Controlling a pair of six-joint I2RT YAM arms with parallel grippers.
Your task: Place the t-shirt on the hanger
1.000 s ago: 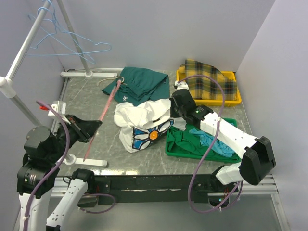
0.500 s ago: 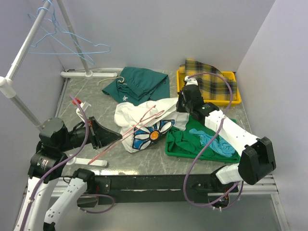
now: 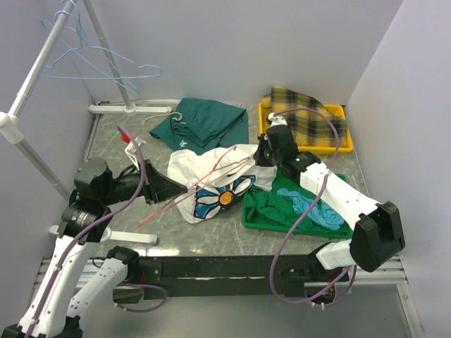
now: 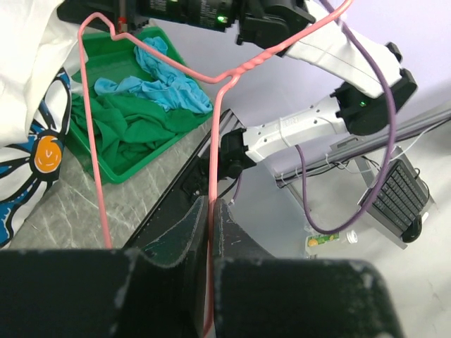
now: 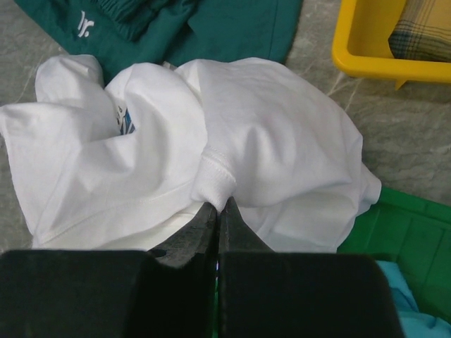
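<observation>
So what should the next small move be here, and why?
Probably raise the right gripper, shut on a fold of the t-shirt, to open the cloth: the left gripper holds the hanger over it, with the wire seemingly all outside.

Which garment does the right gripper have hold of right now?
The white t-shirt with the flower print: the right gripper is shut on its hemmed edge. The dark green garment and plaid cloth lie untouched.

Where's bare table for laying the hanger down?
Bare: the near strip between the t-shirt and the table edge, and the back-left corner between the rack foot and the dark green garment. Crowded: centre and right, by green tray and yellow bin.
</observation>
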